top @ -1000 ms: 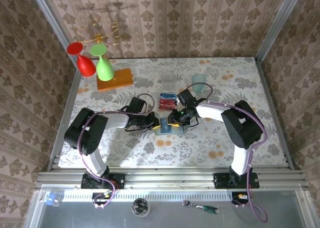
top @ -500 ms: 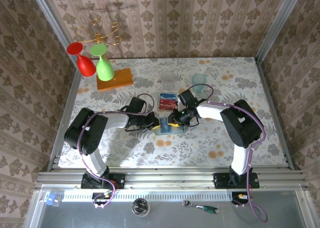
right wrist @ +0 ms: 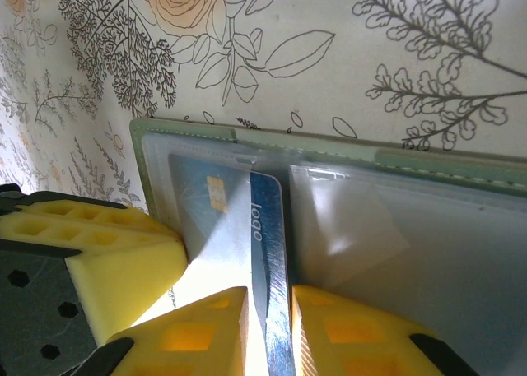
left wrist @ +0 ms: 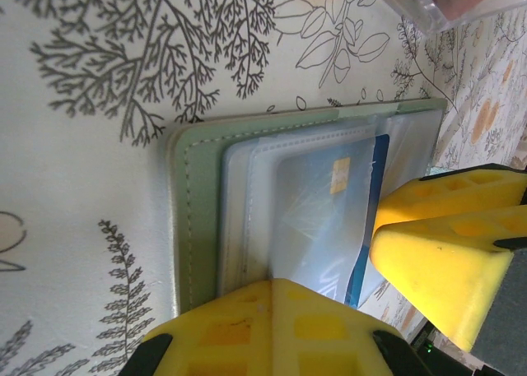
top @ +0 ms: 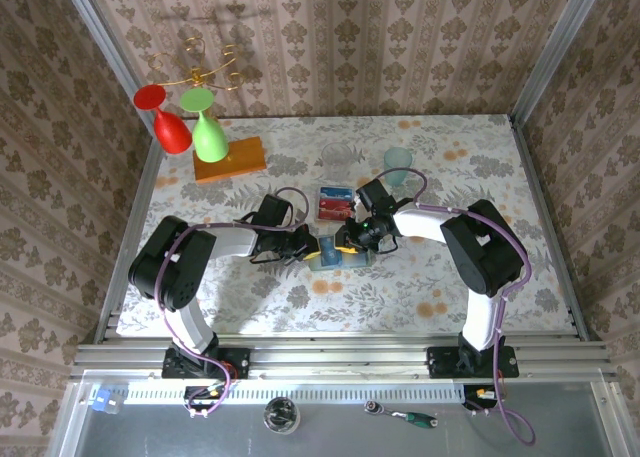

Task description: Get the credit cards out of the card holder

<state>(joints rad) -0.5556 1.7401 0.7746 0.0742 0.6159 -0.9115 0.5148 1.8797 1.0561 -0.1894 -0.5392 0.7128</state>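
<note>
Card holder (left wrist: 193, 228) pale grey-green — credit card (right wrist: 268, 220) blue, chip (right wrist: 216, 188) gold; table (left wrist: 82, 187) cream, grey leaf print.

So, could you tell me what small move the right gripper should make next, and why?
Probably the right gripper should draw the blue plastic card sideways out of its clear sleeve: its fingertips straddle the card's exposed edge, while the left gripper rests on the pale green two-panel card holder.

From above, my left end effector (top: 314, 249) and right end effector (top: 346, 245) cover most of the card holder (top: 352, 261); in the right wrist view the blue card (right wrist: 265, 224) is cropped at 6 o'clock.
</note>
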